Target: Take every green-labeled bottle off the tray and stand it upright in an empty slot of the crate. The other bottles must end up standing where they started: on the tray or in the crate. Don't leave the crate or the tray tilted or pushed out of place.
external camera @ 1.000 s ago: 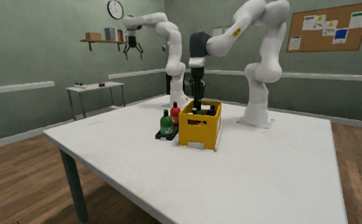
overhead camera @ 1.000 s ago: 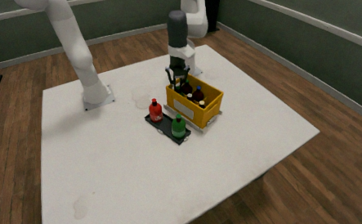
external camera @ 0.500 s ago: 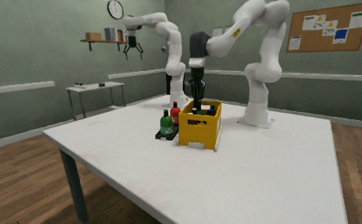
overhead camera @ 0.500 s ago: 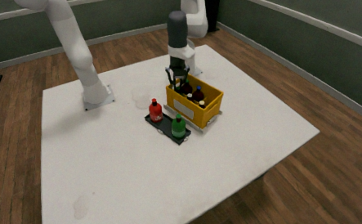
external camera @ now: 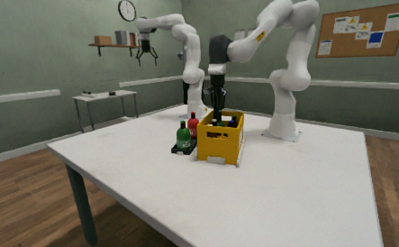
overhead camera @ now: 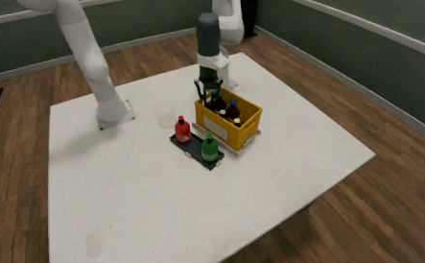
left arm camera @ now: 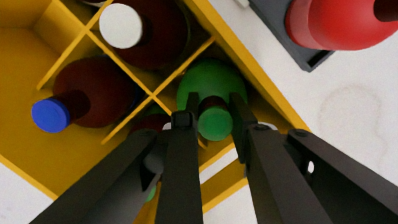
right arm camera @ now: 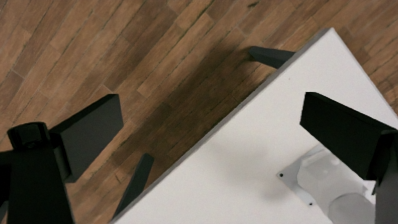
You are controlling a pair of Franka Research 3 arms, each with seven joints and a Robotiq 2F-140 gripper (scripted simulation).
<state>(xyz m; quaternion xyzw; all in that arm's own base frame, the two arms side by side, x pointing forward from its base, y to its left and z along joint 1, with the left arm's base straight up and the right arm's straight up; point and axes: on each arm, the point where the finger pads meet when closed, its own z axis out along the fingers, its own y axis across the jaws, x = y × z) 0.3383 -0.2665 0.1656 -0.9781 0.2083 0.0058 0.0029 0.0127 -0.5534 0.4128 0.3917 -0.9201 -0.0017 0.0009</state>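
My green-capped bottle (left arm camera: pixel 212 90) sits in a crate slot by the wall nearest the tray; my left claw (overhead camera: pixel 209 103) (external camera: pixel 217 113) (left arm camera: pixel 213 107) is closed to a narrow gap on its neck; only the wrist view shows that grip, the top view hiding it behind fingers; crate (overhead camera: pixel 225 133) (external camera: pixel 220 146) (left arm camera: pixel 295 117) right of tray (overhead camera: pixel 212 166) (external camera: pixel 184 151) (left arm camera: pixel 307 62) from above; green bottle (overhead camera: pixel 209 150) (external camera: pixel 183 136) near, red bottle (overhead camera: pixel 182 131) (external camera: pixel 193 125) (left arm camera: pixel 340 22) far; right claw (external camera: pixel 147 60) (right arm camera: pixel 212 117) wide open, holding nothing; bottle bases in crate hidden.
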